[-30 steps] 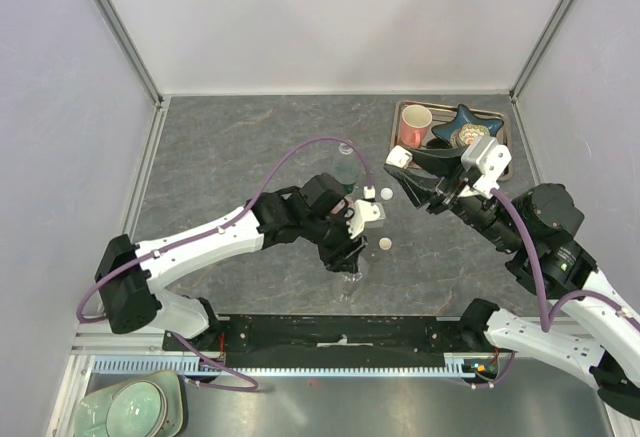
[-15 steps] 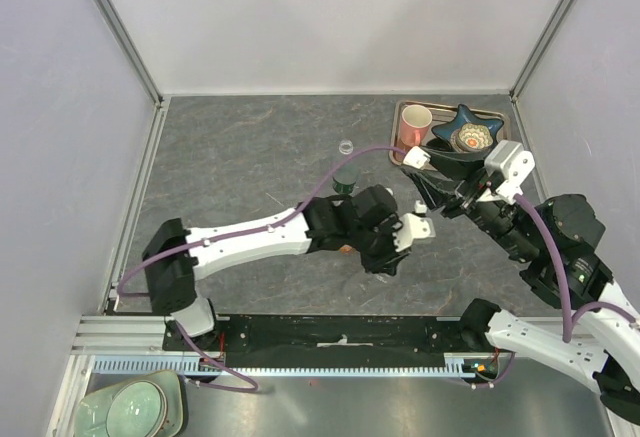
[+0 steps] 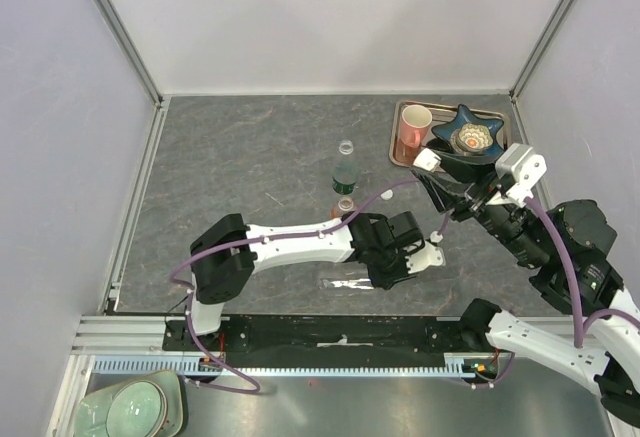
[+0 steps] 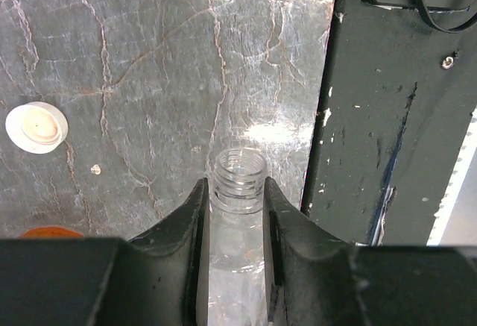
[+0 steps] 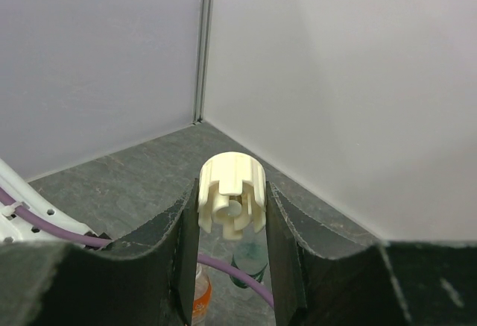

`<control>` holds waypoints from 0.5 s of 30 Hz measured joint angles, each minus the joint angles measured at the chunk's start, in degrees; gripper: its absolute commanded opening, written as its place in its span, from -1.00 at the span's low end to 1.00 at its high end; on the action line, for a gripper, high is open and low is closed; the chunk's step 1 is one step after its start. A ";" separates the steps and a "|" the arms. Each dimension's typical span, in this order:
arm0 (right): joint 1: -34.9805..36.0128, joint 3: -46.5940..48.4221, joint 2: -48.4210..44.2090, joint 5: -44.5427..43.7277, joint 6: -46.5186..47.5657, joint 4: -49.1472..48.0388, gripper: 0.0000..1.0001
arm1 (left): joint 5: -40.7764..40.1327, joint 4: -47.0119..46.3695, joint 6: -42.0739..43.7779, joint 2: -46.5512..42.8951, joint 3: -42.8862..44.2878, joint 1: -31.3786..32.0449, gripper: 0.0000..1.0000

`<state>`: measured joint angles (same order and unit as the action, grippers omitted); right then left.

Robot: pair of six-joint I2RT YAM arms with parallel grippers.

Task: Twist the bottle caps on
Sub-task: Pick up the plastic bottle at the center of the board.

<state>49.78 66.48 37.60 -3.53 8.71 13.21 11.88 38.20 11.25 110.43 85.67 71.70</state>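
Note:
My left gripper [image 4: 233,192] is shut on the neck of a clear bottle [image 4: 238,180]. Its open threaded mouth points toward the right. In the top view this bottle [image 3: 342,283] lies low near the front edge, by the left gripper [image 3: 376,275]. My right gripper [image 5: 232,207] is shut on a white ribbed cap [image 5: 232,192], held in the air; the right gripper [image 3: 447,209] hangs right of centre. A loose white cap [image 4: 36,127] rests on the table, as does another cap [image 3: 386,195]. The green-label bottle [image 3: 345,173] and orange bottle [image 3: 345,204] stand upright mid-table.
A metal tray [image 3: 398,152] at the back right holds a pink mug [image 3: 414,125] and a blue star-shaped dish [image 3: 468,133]. The left arm's purple cable [image 5: 238,270] runs in front of the green and orange bottles. White walls enclose the table.
My left arm swung right and toward the front edge, and its jaws closed on the clear bottle's neck. My right gripper drew back to the right with the cap still in it.

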 measured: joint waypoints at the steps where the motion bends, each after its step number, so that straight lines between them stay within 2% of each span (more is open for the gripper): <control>1: 0.00 0.00 -0.09 -0.02 0.00 0.20 -0.70 | -0.02 0.07 0.04 0.00 0.00 0.07 -0.96; 3: 0.00 0.00 -0.24 -0.02 -0.02 0.44 -0.70 | -0.09 0.09 0.13 0.00 0.00 0.31 -0.93; 5: 0.00 0.00 -0.37 -0.04 -0.11 0.76 -0.70 | -0.26 0.26 0.22 0.00 0.00 0.72 -0.82; 6: 0.00 0.00 -0.44 -0.04 -0.15 0.90 -0.69 | -0.26 0.26 0.22 0.00 0.00 0.98 -0.68; 9: 0.00 0.00 -0.76 -0.37 -0.20 1.14 -0.69 | -0.26 0.24 0.24 0.24 0.00 1.88 -0.46; 15: 0.00 0.00 -1.33 -0.96 -0.24 1.53 -0.69 | -0.26 -0.57 0.24 0.90 -0.94 3.06 -0.35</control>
<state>49.78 66.48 36.27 -4.49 8.47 14.74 11.62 37.63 11.49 111.33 84.73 74.76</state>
